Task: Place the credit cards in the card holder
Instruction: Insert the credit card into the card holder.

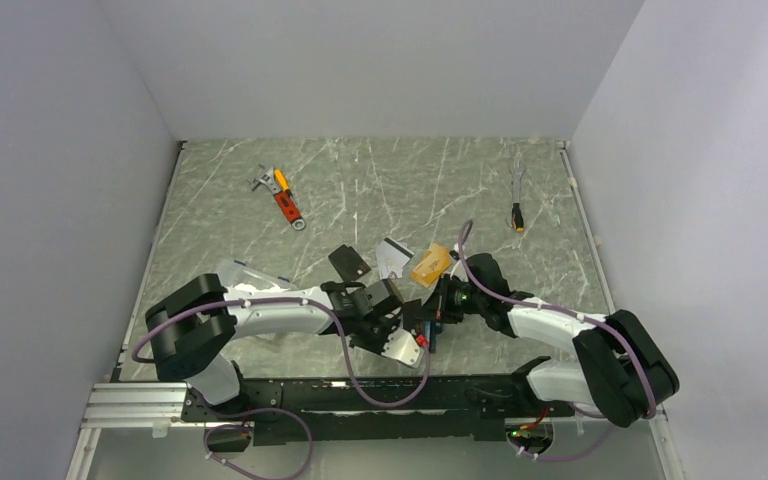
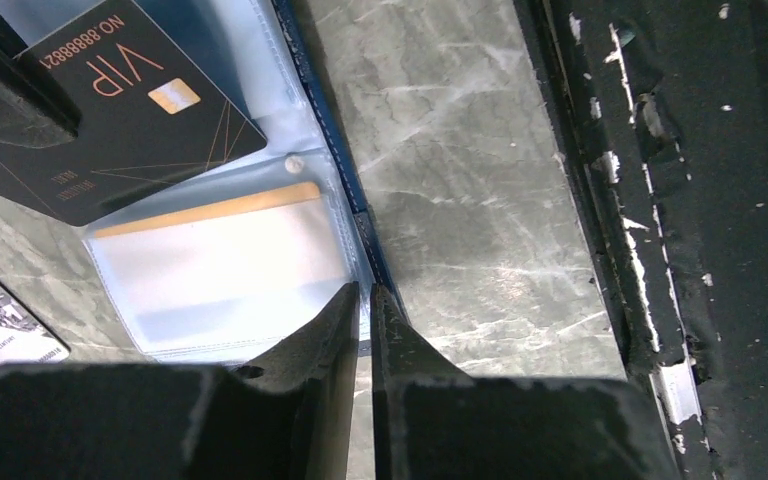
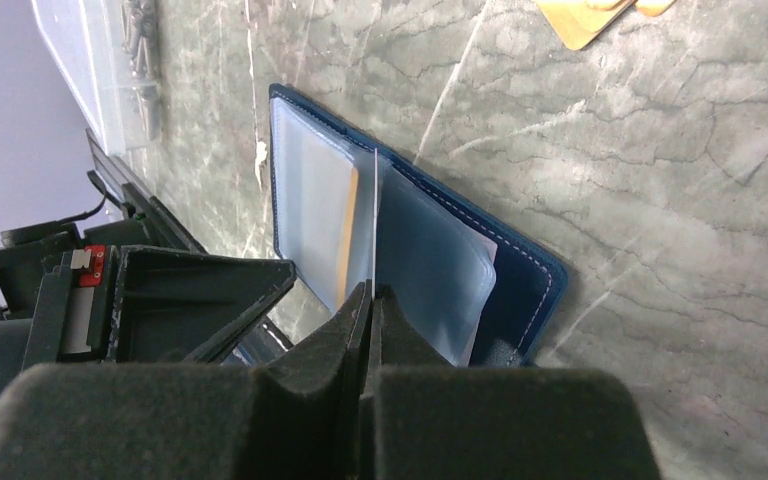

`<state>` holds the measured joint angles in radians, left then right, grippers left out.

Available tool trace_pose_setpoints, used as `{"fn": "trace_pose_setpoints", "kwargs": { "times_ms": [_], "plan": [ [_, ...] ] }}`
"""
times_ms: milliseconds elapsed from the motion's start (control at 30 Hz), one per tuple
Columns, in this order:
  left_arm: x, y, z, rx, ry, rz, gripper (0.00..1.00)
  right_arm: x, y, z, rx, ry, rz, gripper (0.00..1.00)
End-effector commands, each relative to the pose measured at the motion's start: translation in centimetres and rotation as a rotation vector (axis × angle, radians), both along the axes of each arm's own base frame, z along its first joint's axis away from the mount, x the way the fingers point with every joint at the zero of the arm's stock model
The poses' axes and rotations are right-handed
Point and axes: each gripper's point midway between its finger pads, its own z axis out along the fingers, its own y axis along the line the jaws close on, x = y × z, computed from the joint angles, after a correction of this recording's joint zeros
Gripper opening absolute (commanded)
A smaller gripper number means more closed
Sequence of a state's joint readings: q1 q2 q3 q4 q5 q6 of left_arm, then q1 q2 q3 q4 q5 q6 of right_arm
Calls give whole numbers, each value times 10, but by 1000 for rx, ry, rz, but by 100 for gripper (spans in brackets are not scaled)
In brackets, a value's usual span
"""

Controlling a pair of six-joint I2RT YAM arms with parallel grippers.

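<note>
The navy card holder (image 3: 530,280) lies open on the marble, its clear pockets (image 2: 220,270) fanned out and an orange strip along one of them. My right gripper (image 3: 371,292) is shut on a black card, which stands edge-on. My left gripper (image 2: 363,292) is nearly shut just over the holder's blue near edge (image 2: 345,170). From above, the left gripper (image 1: 407,330) and the right gripper (image 1: 438,308) meet over the holder and hide most of it. Another black card (image 1: 348,262), the silver-white card (image 1: 392,257) and orange-gold card (image 1: 430,265) lie loose just beyond. The held black card (image 2: 110,110) overlaps the pockets' far end in the left wrist view.
A clear plastic box (image 1: 245,275) sits left of the cards. An orange-and-red wrench (image 1: 282,196) lies at the far left and a thin tool with a yellow-black tip (image 1: 517,200) at the far right. The black base rail (image 2: 680,200) runs close beside the holder.
</note>
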<state>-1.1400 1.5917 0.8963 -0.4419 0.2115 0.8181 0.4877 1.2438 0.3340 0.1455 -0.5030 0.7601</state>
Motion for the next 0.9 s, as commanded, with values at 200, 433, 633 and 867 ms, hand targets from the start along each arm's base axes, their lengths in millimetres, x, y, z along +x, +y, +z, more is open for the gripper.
{"fn": "trace_pose_setpoints", "kwargs": {
  "times_ms": [200, 433, 633, 867],
  "plan": [
    [-6, -3, 34, -17, 87, 31, 14, 11, 10, 18, 55, -53, 0, 0],
    [5, -13, 70, -80, 140, 72, 14, -7, 11, 25, 99, -41, 50, 0],
    [56, -12, 50, -86, 26, 175, 11, -15, 12, 19, 103, 2, 78, 0],
    [73, 2, 17, -29, 6, 211, 8, -20, 13, 10, 94, 44, 104, 0]
  ]
}}
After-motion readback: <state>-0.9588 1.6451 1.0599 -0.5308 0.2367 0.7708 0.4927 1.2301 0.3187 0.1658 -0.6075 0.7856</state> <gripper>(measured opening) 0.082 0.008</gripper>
